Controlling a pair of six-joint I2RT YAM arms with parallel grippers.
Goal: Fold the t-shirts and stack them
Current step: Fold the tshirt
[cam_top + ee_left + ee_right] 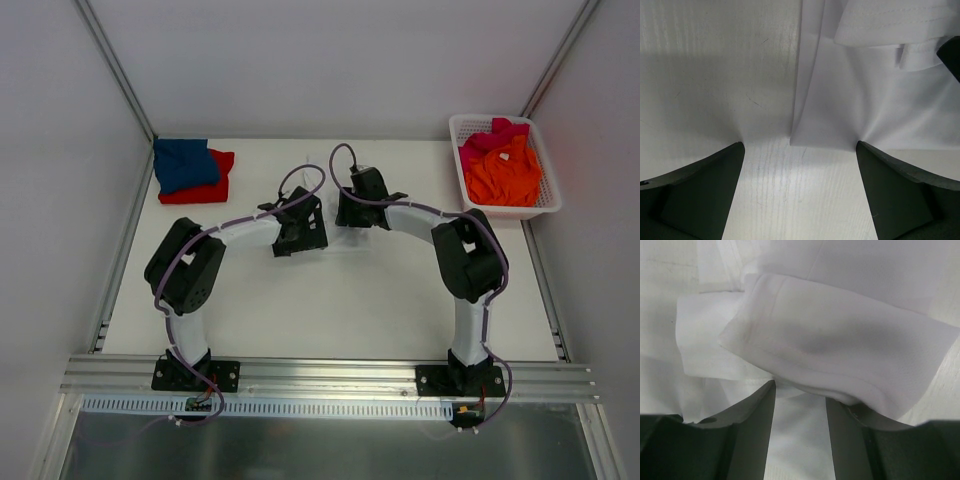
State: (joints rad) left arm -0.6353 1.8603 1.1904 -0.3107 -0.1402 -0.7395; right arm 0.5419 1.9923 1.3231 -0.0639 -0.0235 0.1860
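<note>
The white t-shirt (345, 240) lies on the white table between my two grippers and is hard to make out from above. In the left wrist view its folded edge (865, 90) lies just ahead of my left gripper (800, 145), which is wide open over bare table and empty. In the right wrist view a hemmed sleeve of the white t-shirt (840, 340) drapes over the tips of my right gripper (800, 390). Its jaws stand partly apart with white cloth under the gap. The blue t-shirt (185, 163) lies folded on the red t-shirt (212, 187) at the far left.
A white lattice basket (551, 188) at the far right holds the orange t-shirt (503, 175) and the pink t-shirt (492, 135). My left gripper (298, 238) and right gripper (352, 212) sit close together mid-table. Walls enclose the table on three sides.
</note>
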